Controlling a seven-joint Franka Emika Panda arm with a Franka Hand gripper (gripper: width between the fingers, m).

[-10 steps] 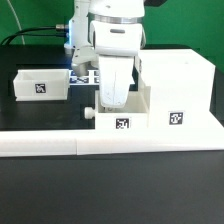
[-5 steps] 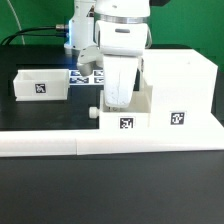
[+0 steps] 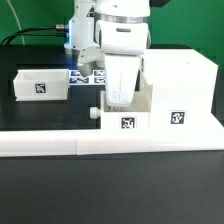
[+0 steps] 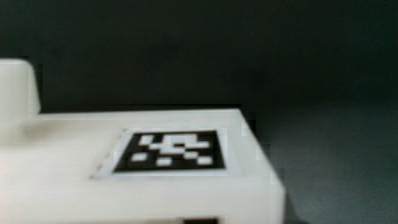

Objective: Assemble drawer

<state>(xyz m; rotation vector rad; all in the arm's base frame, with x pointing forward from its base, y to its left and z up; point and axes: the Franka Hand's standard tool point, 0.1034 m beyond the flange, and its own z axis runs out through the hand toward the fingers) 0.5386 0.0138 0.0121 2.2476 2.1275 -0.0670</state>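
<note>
Finds the small drawer (image 3: pixel 112 122) directly beneath the gripper (image 3: pixel 118 100), just beside the tall cabinet (image 3: pixel 182 82) at the exterior view's right. Cannot tell whether jaws clamp or gape. Shows matte white plastic, boxy, square-edged, with a round knob (image 3: pixel 92 113).

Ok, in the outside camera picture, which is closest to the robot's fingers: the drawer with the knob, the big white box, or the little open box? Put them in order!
1. Drawer with the knob: right under the fingers.
2. Big white box: beside that drawer, on the exterior view's right.
3. Little open box: standing apart, on the exterior view's left.
</note>
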